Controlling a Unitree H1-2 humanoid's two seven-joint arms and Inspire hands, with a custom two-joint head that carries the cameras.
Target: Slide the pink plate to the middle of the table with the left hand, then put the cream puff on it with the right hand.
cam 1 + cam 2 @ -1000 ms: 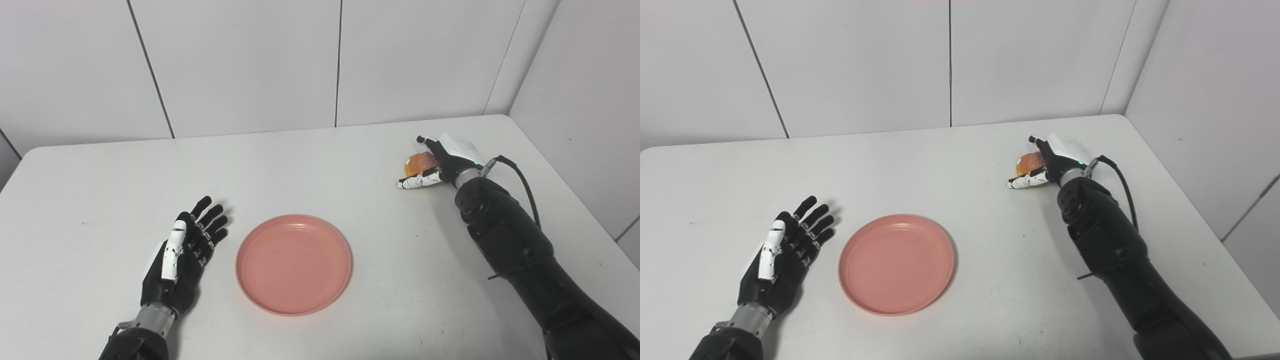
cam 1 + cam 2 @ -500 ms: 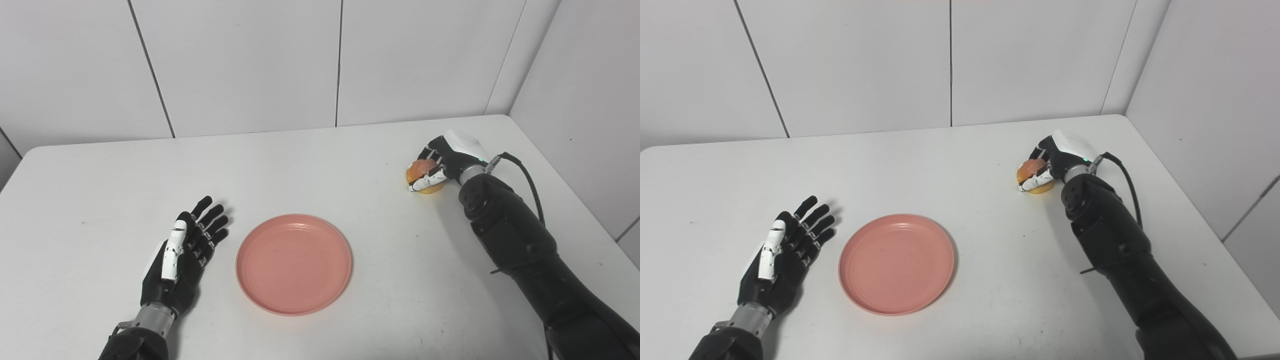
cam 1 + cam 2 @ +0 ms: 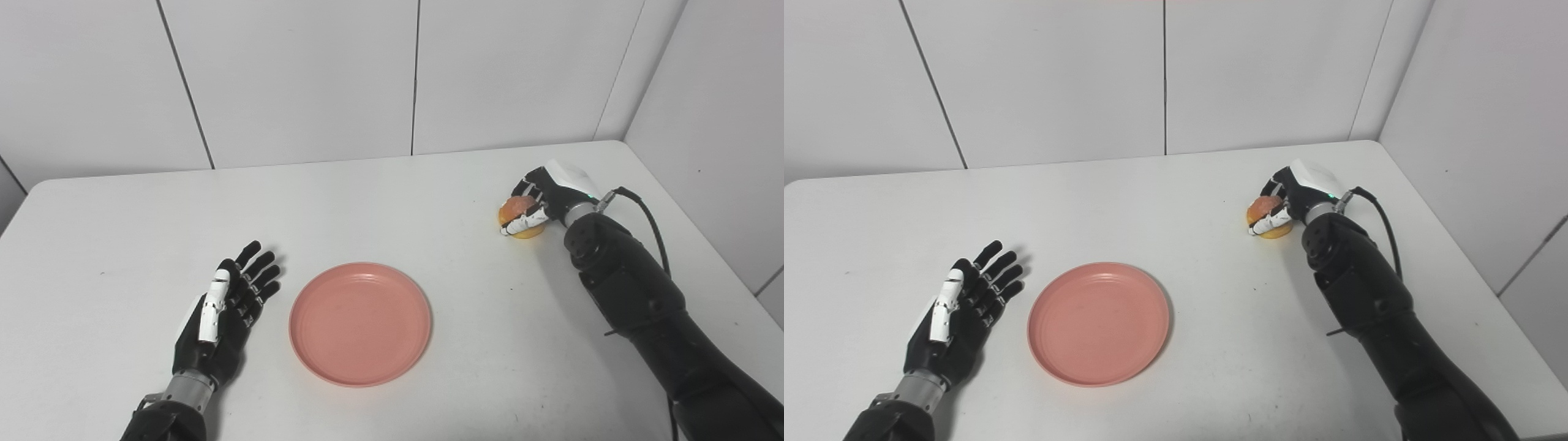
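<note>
Already the worktop [image 3: 392, 202] carries the pink plate [image 3: 360, 323] near its middle, just beside the left robot hand [image 3: 223, 315], which lies released with fingers spread; so the slide looks done; the right robot hand [image 3: 542, 199], well apart from the plate, is clasped round the cream puff [image 3: 516, 214], seemingly not yet lifted; carrying and setting down remain.

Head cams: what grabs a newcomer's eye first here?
The pink plate, bright against the white table, lying near its middle and empty. Next, the right hand at the far right, fingers closed around the orange cream puff. The left hand lies open, flat beside the plate's left edge, not touching it.
</note>
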